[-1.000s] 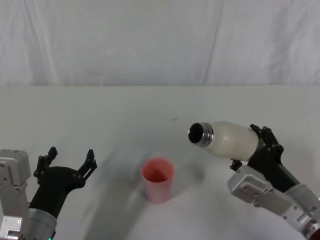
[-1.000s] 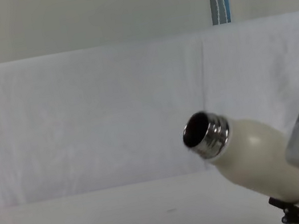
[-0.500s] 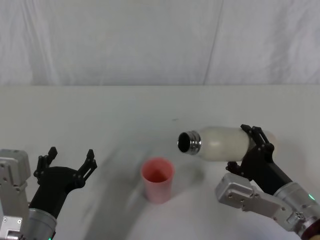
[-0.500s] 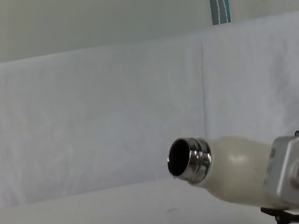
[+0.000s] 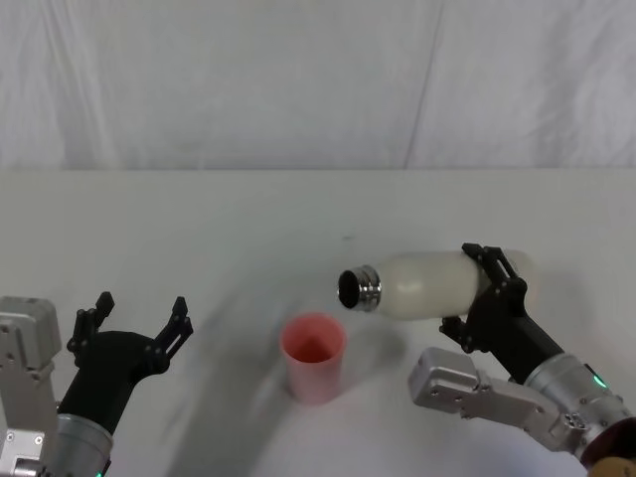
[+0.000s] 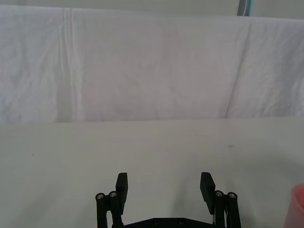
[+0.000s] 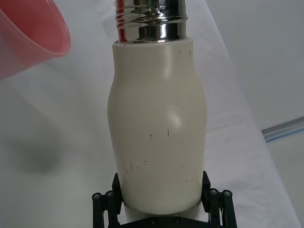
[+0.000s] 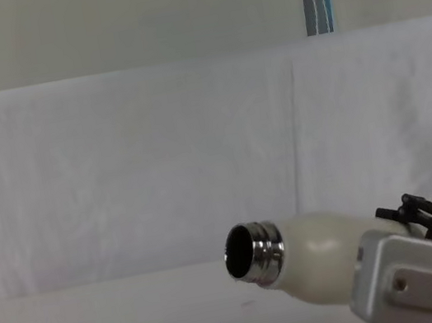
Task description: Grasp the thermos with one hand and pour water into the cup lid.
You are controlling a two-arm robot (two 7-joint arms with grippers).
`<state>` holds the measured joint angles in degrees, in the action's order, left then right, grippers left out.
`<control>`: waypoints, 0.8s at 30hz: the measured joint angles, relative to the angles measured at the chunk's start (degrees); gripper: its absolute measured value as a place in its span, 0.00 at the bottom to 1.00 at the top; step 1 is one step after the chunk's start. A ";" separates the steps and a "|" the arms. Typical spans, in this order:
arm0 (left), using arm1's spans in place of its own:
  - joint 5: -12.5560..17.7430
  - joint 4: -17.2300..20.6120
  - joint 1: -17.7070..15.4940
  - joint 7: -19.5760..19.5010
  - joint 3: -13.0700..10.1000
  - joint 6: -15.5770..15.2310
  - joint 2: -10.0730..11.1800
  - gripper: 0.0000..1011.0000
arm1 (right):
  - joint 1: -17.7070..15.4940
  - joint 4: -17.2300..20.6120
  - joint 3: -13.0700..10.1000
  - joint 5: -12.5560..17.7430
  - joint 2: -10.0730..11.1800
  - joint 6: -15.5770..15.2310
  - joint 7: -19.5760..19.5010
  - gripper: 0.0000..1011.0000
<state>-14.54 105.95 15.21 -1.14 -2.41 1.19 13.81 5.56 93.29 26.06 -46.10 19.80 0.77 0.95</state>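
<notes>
Head view: my right gripper [image 5: 494, 283] is clamped on the thermos [image 5: 422, 285], which lies nearly level above the table [image 5: 199, 229] — its steel neck just right of and above the cup lid [image 5: 314, 357]. My left gripper [image 5: 137, 320] sits near-left, fingers spread apart.

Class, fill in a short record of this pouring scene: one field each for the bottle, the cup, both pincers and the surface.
thermos: tipped near level, open steel neck toward cup lid
cup lid: upright on table, just below and beside the neck
right pincer: shut on thermos base
left pincer: open, idle, left of cup lid
table: bare white top
</notes>
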 joint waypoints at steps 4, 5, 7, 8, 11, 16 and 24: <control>0.00 0.00 0.00 0.00 0.00 0.00 0.00 0.99 | 0.80 -0.66 0.53 -0.26 -0.18 0.15 -0.08 0.94; 0.00 0.00 0.00 0.00 0.00 0.00 0.00 0.99 | 0.95 -0.79 0.64 -0.29 -0.21 0.19 -0.09 0.94; 0.00 0.00 0.00 0.00 0.00 0.00 0.00 0.99 | 1.45 -1.19 0.98 -0.42 -0.29 0.31 -0.10 0.94; 0.00 0.00 0.00 0.00 0.00 0.00 0.00 0.99 | 1.62 -1.33 1.09 -0.45 -0.32 0.36 -0.11 0.94; 0.00 0.00 0.00 0.00 0.00 0.00 0.00 0.99 | 2.09 -1.81 1.35 -0.46 -0.44 0.56 -0.10 0.94; 0.00 0.00 0.00 0.00 0.00 0.00 0.00 0.99 | 3.20 -2.94 1.90 -0.22 -0.74 0.96 -0.11 0.94; 0.00 0.00 0.00 0.00 0.00 0.00 0.00 0.99 | 4.18 -3.53 2.83 -0.87 -0.61 1.03 -0.22 0.94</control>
<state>-14.54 105.95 15.21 -1.14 -2.41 1.19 13.81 9.75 89.76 28.89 -46.97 19.18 1.81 0.73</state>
